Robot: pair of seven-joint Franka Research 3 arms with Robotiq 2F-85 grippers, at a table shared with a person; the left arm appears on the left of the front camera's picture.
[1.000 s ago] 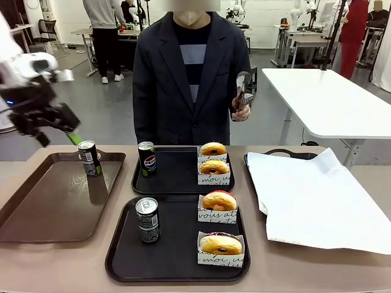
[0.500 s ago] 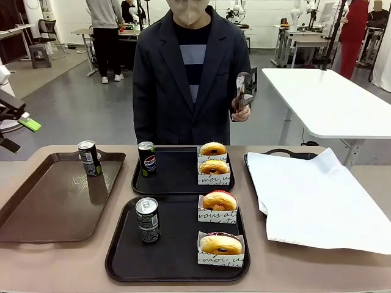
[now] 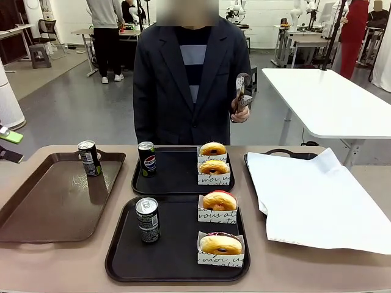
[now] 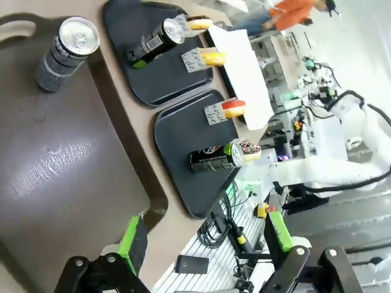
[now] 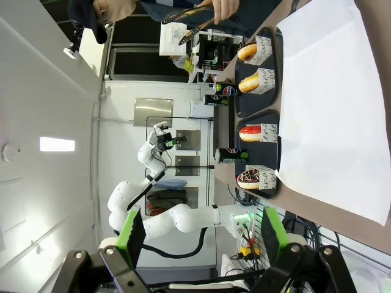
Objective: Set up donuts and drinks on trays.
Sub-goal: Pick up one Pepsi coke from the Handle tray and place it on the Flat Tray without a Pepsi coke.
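Front view – two trays (image 3: 177, 259) set | wrist views – both fingers (image 4: 201, 235) (image 5: 198, 232) apart, empty

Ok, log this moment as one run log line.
near tray: can, two donuts | far tray: Pepsi can, two donuts | brown tray: one can | left end effector: open, holding nothing

Matt black plastic trays (image 3: 177, 256); glossy brown tray (image 3: 55, 201). Cans (image 3: 147, 220) of shiny metal. Donuts (image 3: 220, 201) glazed glossy, in paper sleeves (image 3: 217, 216). White paper sheet (image 3: 317, 201) smooth. Worktop (image 3: 317, 268) matt tan.
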